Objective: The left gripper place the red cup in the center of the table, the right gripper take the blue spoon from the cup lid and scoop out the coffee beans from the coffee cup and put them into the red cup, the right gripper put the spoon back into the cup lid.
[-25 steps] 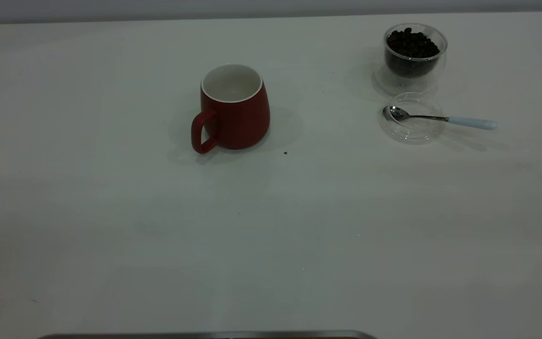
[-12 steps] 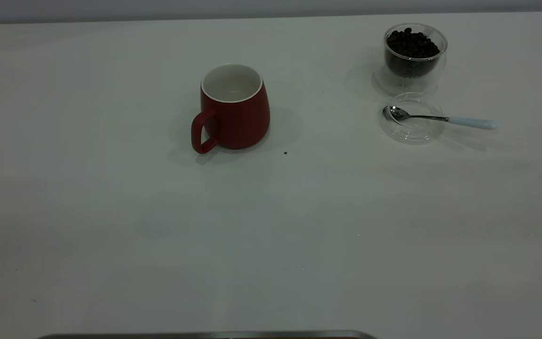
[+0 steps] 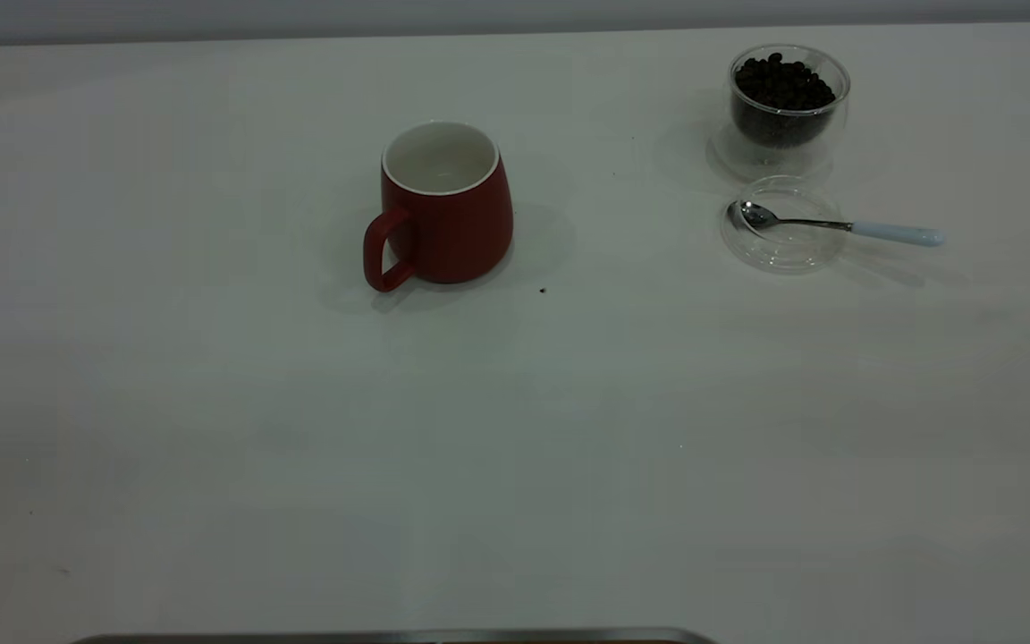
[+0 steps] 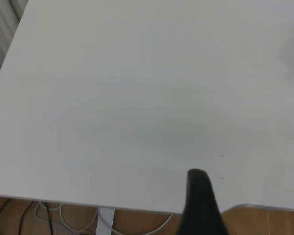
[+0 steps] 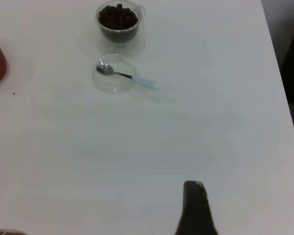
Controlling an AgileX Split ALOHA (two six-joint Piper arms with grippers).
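Note:
The red cup (image 3: 448,210) stands upright left of the table's middle, white inside, with its handle toward the front left. At the far right a glass coffee cup (image 3: 788,103) holds dark coffee beans (image 3: 783,85). Just in front of it lies the clear cup lid (image 3: 781,241). The blue spoon (image 3: 846,225) rests with its bowl in the lid and its handle pointing right. Neither arm shows in the exterior view. My left gripper (image 4: 198,196) hangs over bare table near an edge. My right gripper (image 5: 195,205) is well back from the spoon (image 5: 130,77), lid (image 5: 113,74) and coffee cup (image 5: 118,20).
A small dark speck (image 3: 542,290) lies on the table right of the red cup. A grey strip (image 3: 390,637) runs along the front edge. Below the table edge in the left wrist view are a brown floor and cables (image 4: 49,215).

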